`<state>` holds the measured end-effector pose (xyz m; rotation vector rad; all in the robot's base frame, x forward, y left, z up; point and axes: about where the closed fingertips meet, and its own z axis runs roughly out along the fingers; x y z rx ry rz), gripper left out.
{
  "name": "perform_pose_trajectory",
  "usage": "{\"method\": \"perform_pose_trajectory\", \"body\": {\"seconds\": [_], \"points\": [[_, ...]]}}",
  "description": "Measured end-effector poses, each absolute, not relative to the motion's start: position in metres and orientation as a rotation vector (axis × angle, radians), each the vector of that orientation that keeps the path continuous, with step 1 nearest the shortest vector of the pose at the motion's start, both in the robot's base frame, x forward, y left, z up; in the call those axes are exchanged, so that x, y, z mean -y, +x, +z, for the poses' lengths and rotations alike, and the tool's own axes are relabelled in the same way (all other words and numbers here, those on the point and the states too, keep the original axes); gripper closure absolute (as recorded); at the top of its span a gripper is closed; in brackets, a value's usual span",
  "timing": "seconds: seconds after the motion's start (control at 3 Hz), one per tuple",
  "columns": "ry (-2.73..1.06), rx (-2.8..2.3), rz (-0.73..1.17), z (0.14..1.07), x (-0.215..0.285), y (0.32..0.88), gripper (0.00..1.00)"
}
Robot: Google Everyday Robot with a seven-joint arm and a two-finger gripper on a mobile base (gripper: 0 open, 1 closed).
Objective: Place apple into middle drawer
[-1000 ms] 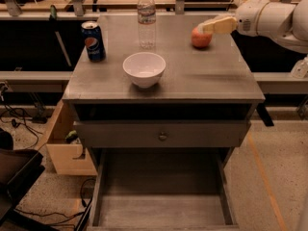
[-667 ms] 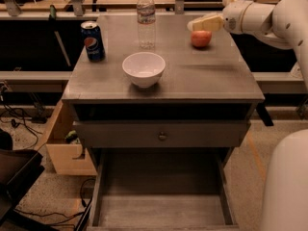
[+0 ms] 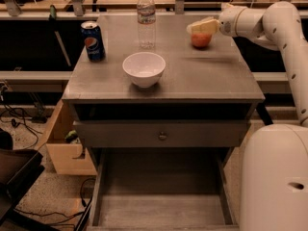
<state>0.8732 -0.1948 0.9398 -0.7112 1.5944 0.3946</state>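
Observation:
The small red-orange apple (image 3: pixel 201 40) sits on the grey cabinet top (image 3: pixel 211 76) at the back right. My gripper (image 3: pixel 198 28), cream-coloured at the end of the white arm (image 3: pixel 269 23), reaches in from the right and sits directly over the apple, touching or nearly touching its top. The middle drawer (image 3: pixel 161 201) is pulled out at the bottom of the view, a wide grey box with a bare plank floor and low side walls. Nothing lies in it.
A white bowl (image 3: pixel 144 69) stands at the centre front of the top. A Pepsi can (image 3: pixel 93 41) is at the back left and a clear water bottle (image 3: pixel 146 18) at the back centre. A shut drawer front with a round knob (image 3: pixel 162 135) is above the open drawer. The robot's white base (image 3: pixel 274 177) stands at the right.
The gripper has moved left from beside the apple's right side to directly over it, and lowered slightly. The apple and the other objects have not moved.

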Motion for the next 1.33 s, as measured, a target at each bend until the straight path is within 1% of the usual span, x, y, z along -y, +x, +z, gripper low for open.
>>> {"method": "perform_pose_trajectory", "body": {"seconds": [0.33, 1.0, 1.33], "points": [[-0.679, -1.617, 0.437, 0.922, 0.203, 0.878, 0.00], [-0.654, -1.649, 0.544, 0.885, 0.198, 0.878, 0.00], [-0.653, -1.659, 0.559, 0.876, 0.195, 0.880, 0.00]]}}
